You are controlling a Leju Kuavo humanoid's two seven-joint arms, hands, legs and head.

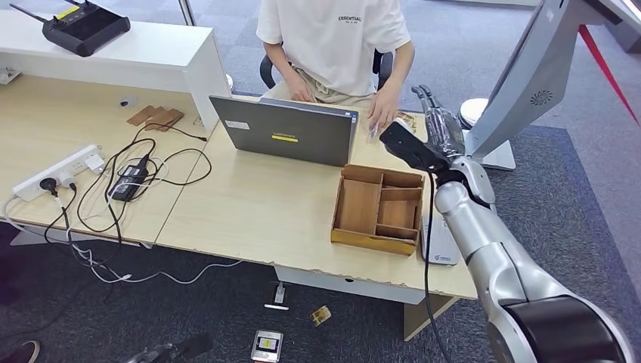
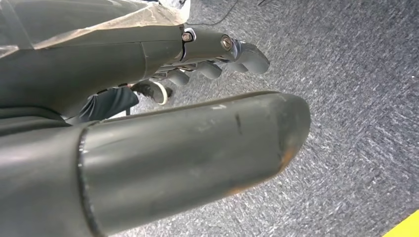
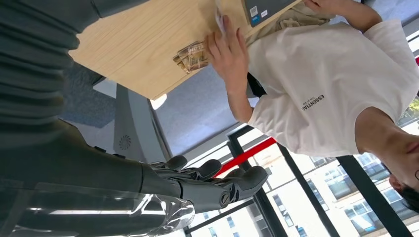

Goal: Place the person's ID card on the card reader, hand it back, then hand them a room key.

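Nearest the lens, silver right arm rising from the lower right corner of the head view, ending in the right hand [image 1: 437,125] raised above the far right part of the desk [image 1: 249,212], fingers stretched out and apart, holding nothing. Same hand [image 3: 197,185] in the right wrist view, fingers extended with nothing between them. Just beyond it, person's hand [image 1: 383,117] flat on the desk beside the laptop [image 1: 291,132], with a pale card-like thing [image 3: 219,19] at its fingertips; cannot tell whether that is the ID card. Small stack of brownish cards [image 3: 190,56] lying on the desk right next to that hand, near the desk edge. Wooden tray [image 1: 378,208] with compartments sitting in front of the laptop, below the raised hand. White flat device [image 1: 438,242] at the tray's right side, partly behind the arm. Left hand [image 2: 217,59] hanging over grey carpet, fingers loosely curled, nothing in them.
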